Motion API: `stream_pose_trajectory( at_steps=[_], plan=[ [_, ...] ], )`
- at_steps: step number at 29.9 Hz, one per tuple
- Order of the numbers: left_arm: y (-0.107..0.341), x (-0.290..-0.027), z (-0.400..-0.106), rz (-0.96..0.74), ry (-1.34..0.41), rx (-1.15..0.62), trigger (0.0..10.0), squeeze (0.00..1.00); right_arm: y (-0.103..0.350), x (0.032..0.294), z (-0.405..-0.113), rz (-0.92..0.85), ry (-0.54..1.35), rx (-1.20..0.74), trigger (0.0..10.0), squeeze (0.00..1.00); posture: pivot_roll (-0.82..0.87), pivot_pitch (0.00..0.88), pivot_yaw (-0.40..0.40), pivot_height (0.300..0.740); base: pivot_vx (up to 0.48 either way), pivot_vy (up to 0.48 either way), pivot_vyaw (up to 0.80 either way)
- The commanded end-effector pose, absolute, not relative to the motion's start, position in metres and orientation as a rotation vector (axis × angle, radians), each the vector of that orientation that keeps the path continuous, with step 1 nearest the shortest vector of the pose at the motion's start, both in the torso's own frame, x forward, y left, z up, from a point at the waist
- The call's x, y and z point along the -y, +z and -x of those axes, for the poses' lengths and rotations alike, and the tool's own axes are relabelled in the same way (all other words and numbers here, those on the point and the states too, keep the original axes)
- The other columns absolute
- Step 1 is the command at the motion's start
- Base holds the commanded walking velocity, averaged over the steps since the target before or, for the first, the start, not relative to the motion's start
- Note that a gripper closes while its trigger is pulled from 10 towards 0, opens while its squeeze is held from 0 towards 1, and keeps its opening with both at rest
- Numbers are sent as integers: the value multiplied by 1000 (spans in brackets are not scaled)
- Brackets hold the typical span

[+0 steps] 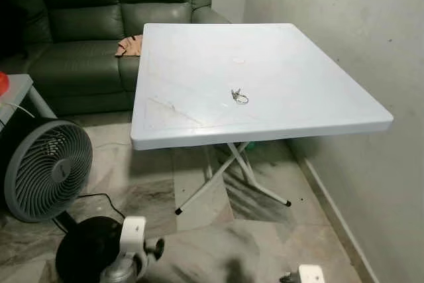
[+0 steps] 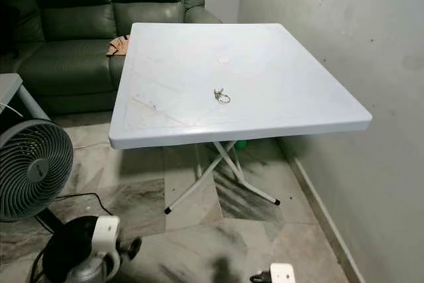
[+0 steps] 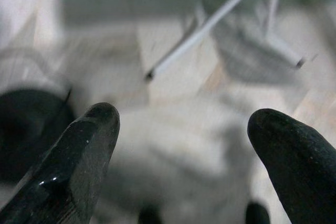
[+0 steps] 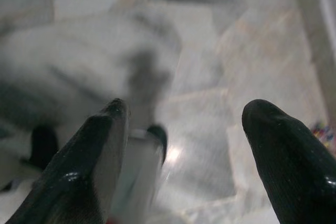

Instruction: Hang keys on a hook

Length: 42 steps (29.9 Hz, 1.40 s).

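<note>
White plastic table point(image 1: 318, 91): a square folding top on crossed white legs point(image 1: 228, 177), standing against the wall point(image 1: 344, 18) on my right.
Keys point(image 1: 239, 97): a small metal ring with keys, lying flat near the middle of the tabletop, a little toward my edge, touched by nothing.
My left gripper point(image 3: 181, 150): hanging low over the marble floor point(image 1: 218, 236), well short of the table; my two black fingers point(image 3: 79, 161) stand wide apart with nothing between them.
My right gripper point(image 4: 184, 150): also down by my side above the floor, fingers point(image 4: 289, 156) spread wide and holding nothing.
My arms: the left wrist point(image 1: 132, 243) shows at the bottom of the head view, the right wrist point(image 1: 308, 274) just at the lower edge.
Sofa point(image 1: 99, 24): dark green leather, behind the table on the left, with a tan cloth point(image 1: 129, 46) on its seat beside the table edge.
Fan point(image 1: 43, 170): a grey round floor fan to my left, its black cord trailing on the floor.
Black round base point(image 1: 86, 250): on the floor just beside my left wrist.
</note>
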<state>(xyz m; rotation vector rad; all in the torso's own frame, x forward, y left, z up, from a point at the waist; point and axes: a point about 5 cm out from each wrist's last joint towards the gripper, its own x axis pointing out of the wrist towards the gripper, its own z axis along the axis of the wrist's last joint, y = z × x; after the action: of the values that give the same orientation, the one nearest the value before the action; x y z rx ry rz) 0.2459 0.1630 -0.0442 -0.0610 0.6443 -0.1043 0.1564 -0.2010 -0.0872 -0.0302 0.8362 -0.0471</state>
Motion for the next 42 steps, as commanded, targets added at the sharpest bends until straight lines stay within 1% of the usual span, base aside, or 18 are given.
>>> stream_pose_trajectory(
  at_steps=[1,2,6,9,11,12,13,15,18,22,26,31,33,42],
  plan=[
    [-41,-164,-249,69,-106,-619,10000,0,-83,205,-162,24,-56,-794,10000,0,-42,0,-15,711,0,0,0],
    [-29,-164,-262,74,-114,-546,10000,0,-75,208,-174,29,-49,-725,10000,0,-44,0,-13,711,0,0,0],
    [-24,-163,-267,73,-116,-516,10000,0,-72,209,-178,31,-46,-697,10000,0,-44,0,-13,711,0,0,0],
    [4,-159,-293,97,-152,-347,10000,0,-47,216,-208,23,-44,-500,10000,0,-47,0,-8,711,0,0,0],
    [18,-157,-302,108,-170,-271,10000,0,-34,218,-220,21,-41,-409,10000,0,-47,0,-8,711,0,0,0],
    [18,-157,-302,108,-170,-271,10000,0,-34,218,-220,21,-41,-409,10000,0,-47,0,-8,711,0,0,0],
    [28,-153,-309,113,-187,-218,10000,0,-23,217,-230,23,-36,-336,10000,0,-45,0,-8,711,0,0,0],
    [37,-151,-315,115,-195,-177,10000,0,-13,216,-239,20,-31,-270,10000,0,-45,0,-6,711,0,0,0],
    [42,-151,-318,116,-199,-151,10000,0,-6,215,-244,19,-27,-229,10000,0,-45,0,-6,711,0,0,0],
    [65,-143,-325,140,-236,-16,10000,0,26,209,-264,6,-9,-60,10000,0,-45,0,-3,711,0,0,0],
    [83,-136,-326,161,-262,69,10000,0,52,201,-275,-4,13,51,10000,0,-45,0,-3,711,0,0,0],
    [102,-133,-333,185,-272,122,10000,0,73,194,-282,-19,42,121,10000,0,-41,0,-7,711,0,0,0],
    [115,-135,-339,179,-285,150,10000,0,86,189,-287,-22,65,156,10000,0,-31,0,-13,711,0,0,0],
    [130,-143,-337,173,-303,173,10000,0,109,182,-286,1,105,196,10000,0,-31,0,-3,711,0,0,0]
  ],
)
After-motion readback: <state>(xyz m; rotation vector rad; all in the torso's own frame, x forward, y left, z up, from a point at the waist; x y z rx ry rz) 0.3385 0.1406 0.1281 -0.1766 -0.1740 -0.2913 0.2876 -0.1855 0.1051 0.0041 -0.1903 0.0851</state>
